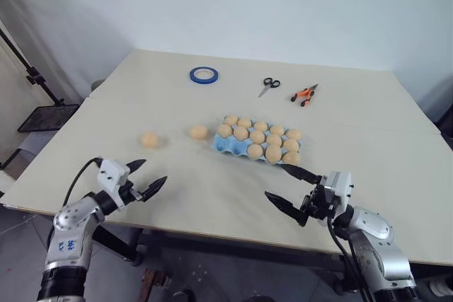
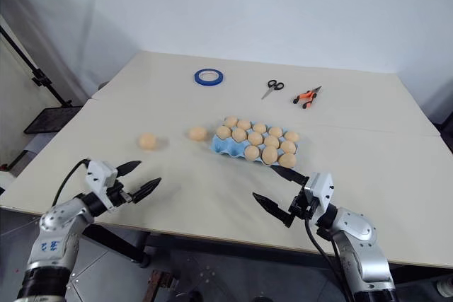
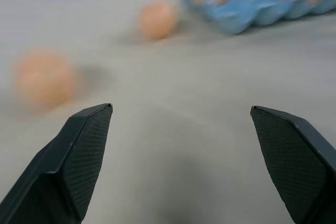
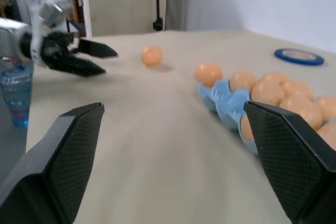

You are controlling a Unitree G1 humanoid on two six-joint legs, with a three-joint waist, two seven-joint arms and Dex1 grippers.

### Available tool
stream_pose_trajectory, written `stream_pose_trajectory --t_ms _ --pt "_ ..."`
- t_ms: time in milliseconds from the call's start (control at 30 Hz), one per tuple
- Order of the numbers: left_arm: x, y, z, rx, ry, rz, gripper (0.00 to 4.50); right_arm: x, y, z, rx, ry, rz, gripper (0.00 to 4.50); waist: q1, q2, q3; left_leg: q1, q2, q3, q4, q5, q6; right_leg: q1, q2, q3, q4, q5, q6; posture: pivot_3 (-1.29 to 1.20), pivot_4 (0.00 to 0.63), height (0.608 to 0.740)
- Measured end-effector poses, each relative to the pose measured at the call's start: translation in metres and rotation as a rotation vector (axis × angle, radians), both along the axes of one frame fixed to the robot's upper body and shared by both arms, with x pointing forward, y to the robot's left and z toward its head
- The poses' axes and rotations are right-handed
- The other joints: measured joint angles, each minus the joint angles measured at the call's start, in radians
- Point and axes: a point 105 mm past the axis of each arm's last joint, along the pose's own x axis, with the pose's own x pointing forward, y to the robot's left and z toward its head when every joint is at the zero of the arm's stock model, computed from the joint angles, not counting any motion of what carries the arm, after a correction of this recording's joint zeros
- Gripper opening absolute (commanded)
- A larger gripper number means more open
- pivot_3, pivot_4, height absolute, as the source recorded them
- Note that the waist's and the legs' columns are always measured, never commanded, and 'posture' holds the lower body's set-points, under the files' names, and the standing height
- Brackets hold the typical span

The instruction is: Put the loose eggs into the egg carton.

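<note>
Head view, surface: a pale surface (image 1: 212,203) carries the egg carton (image 1: 233,146) near the middle, its cups nearly all filled with eggs.
Head view, loose eggs: one loose egg (image 1: 199,131) lies just left of the carton; the other loose egg (image 1: 148,139) lies farther left, apart from it.
Head view, far side: blue tape ring (image 1: 203,74), scissors (image 1: 268,85) and orange-handled pliers (image 1: 304,94) lie along the far side.
Head view, left gripper (image 1: 145,177): over the near left edge, jaws spread, empty.
Head view, right gripper (image 1: 284,186): near the carton's near right corner, jaws spread, empty.
Left wrist view: jaws wide apart over bare surface; both loose eggs and the carton lie beyond them.
Right wrist view: jaws wide apart, with the carton beside one finger (image 4: 294,156); the left gripper shows across the surface.
</note>
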Motion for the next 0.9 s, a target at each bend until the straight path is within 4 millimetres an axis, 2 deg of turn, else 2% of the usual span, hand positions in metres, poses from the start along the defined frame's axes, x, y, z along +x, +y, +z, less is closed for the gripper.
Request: stream_pose_trajectory --t_ms 167,267,400,533,567,700,900 --pt "-0.002 -0.005 0.005 -0.062 -0.024 0.058 4.48 0.006 -0.003 -0.006 0.0 0.006 -0.014 4.5 -0.002 0.0 0.0 0.0 0.0 -0.002 -0.001 0.0 0.0 0.003 0.0 -0.001 -0.002 0.0 0.0 0.0 0.15 0.74" --pt "0.004 -0.01 0.007 -0.092 -0.025 0.072 4.48 0.012 -0.004 -0.007 0.022 -0.002 -0.042 4.5 -0.002 0.0 0.0 0.0 0.0 -0.002 -0.001 0.0 -0.001 0.003 0.001 -0.001 -0.002 0.0 0.0 0.0 0.15 0.74" --pt "0.032 -0.037 0.032 -0.117 -0.081 0.027 4.48 0.023 -0.003 -0.006 0.054 -0.018 -0.101 4.5 0.001 0.0 0.0 0.0 -0.001 -0.005 -0.001 0.002 -0.001 0.004 0.002 -0.002 -0.002 0.0 0.0 0.0 0.15 0.74" --pt "0.08 -0.062 0.05 -0.135 -0.062 0.016 4.48 0.027 -0.006 -0.006 0.061 -0.021 -0.131 4.5 0.004 0.0 0.0 0.0 -0.002 -0.005 0.0 0.006 -0.002 0.005 0.002 -0.003 -0.002 0.0 0.001 0.0 0.15 0.74" --pt "0.085 -0.065 0.053 -0.134 -0.063 0.012 4.48 0.026 -0.006 -0.006 0.062 -0.021 -0.132 4.5 0.003 0.0 0.0 0.0 -0.002 -0.005 0.0 0.006 -0.001 0.005 0.002 -0.004 -0.002 0.001 0.001 0.0 0.15 0.74" --pt "0.117 -0.085 0.059 -0.131 -0.006 0.004 4.48 0.024 -0.008 -0.006 0.065 -0.024 -0.15 4.5 0.0 0.0 0.0 0.0 -0.001 -0.001 0.0 0.007 -0.002 0.002 0.004 -0.005 -0.002 0.0 0.003 0.0 0.15 0.74" --pt "0.137 -0.103 0.05 -0.095 0.094 0.023 4.48 0.018 -0.01 0.002 0.074 -0.053 -0.175 4.5 -0.002 0.0 0.0 -0.004 0.002 0.004 -0.001 0.007 -0.004 -0.007 0.008 -0.001 -0.001 -0.002 0.002 0.0 0.15 0.74"
